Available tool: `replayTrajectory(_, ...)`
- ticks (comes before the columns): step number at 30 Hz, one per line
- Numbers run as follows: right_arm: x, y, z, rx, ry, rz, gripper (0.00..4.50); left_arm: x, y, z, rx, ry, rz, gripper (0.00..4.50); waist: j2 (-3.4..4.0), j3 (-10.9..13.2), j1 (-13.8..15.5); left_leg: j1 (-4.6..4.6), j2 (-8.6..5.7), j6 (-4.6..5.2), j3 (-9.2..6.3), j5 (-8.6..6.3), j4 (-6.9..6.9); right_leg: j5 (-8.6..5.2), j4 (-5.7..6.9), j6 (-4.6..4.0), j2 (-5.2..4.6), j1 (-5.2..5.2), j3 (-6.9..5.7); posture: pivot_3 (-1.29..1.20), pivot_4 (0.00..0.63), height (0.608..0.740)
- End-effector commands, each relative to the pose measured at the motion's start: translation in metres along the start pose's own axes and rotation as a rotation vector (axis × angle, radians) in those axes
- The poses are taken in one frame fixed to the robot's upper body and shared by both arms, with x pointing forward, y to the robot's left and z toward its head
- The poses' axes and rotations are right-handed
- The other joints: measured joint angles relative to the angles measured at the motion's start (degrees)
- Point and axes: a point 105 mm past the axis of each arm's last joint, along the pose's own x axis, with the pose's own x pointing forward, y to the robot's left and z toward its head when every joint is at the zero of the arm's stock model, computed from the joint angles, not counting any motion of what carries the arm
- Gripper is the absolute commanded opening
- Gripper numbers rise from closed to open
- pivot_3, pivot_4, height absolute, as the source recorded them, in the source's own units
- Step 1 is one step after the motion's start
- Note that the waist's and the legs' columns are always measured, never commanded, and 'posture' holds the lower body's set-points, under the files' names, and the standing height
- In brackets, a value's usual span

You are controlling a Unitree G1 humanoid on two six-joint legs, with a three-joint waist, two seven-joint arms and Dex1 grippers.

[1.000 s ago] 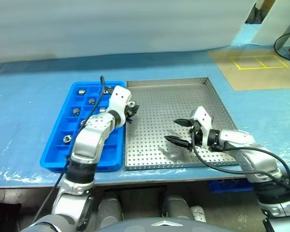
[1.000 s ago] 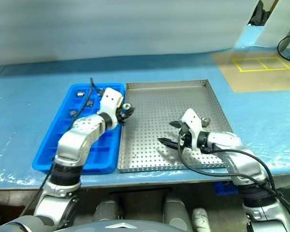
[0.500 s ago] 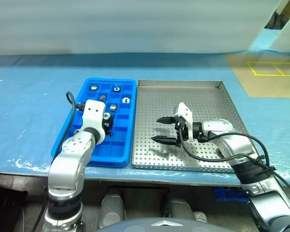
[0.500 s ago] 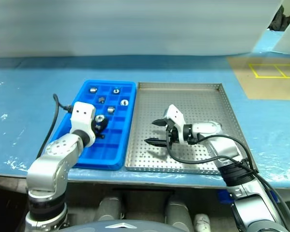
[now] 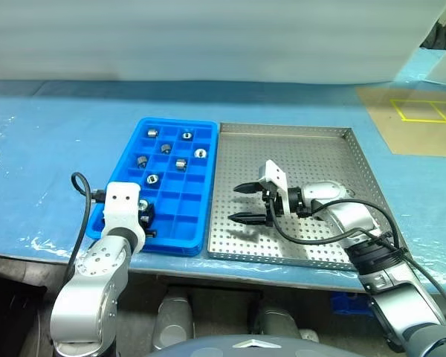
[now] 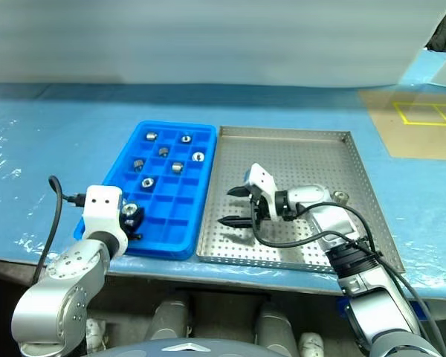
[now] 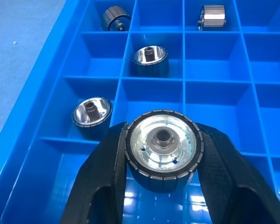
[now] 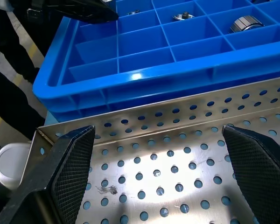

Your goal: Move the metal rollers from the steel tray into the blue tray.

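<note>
Over near corner of blue tray: left gripper is clamped on one roller, flat face with the dark centre hole toward the wrist camera, held just above the compartments at the near left end.
Step in hand: placing; judged as the drop-off half of a transfer, roller not yet set down.
Next move calls for: lowering over a free cell and parting the fingers; cells directly beneath look free, the one just beyond already holds a roller, so aim should stay short of it.
Risk: roller nearly fills a cell, so it could catch on a divider wall and sit tilted.
Right gripper: fingers spread wide, holding nothing, hovering over the left part of the steel tray, pointing toward the blue tray.
Steel tray contents: one roller shows near the right forearm; otherwise perforated floor.
Blue tray, far half: rollers sit in separate cells, some upright, some on their side.
Writing or brands: none legible on trays, rollers or grippers.
</note>
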Motion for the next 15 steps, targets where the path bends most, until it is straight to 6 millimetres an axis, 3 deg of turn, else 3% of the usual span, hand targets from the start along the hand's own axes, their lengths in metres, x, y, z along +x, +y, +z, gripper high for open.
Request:
replayTrajectory(1, 0.000, -0.002, 0.009, -0.041, -0.018, 0.012, 4.50, -0.011, 0.011, 0.005, -0.012, -0.039, 0.060, 1.74, 0.00, 0.00, 0.28, 0.00, 0.00, 0.00, 0.00, 0.00, 0.00, 0.00, 0.00, 0.00, 0.00, -0.01, 0.00, 0.25, 0.150, 0.740)
replayTrajectory(9, 0.002, 0.001, 0.008, -0.042, -0.020, 0.020, 4.50, -0.008, 0.010, -0.013, -0.023, 0.033, 0.051, 1.74, 0.00, 0.00, 0.72, -0.03, 0.00, -0.01, 0.00, 0.00, 0.00, 0.00, 0.00, 0.00, 0.00, -0.03, 0.00, 0.25, 0.150, 0.740)
replayTrajectory(15, 0.001, 0.001, 0.008, -0.041, -0.021, 0.015, 4.50, -0.001, 0.013, -0.013, -0.023, 0.035, 0.041, 1.74, 0.00, 0.00, 0.70, -0.02, 0.00, -0.02, 0.00, 0.00, 0.00, 0.00, 0.00, 0.01, 0.01, -0.04, 0.00, 0.23, 0.150, 0.740)
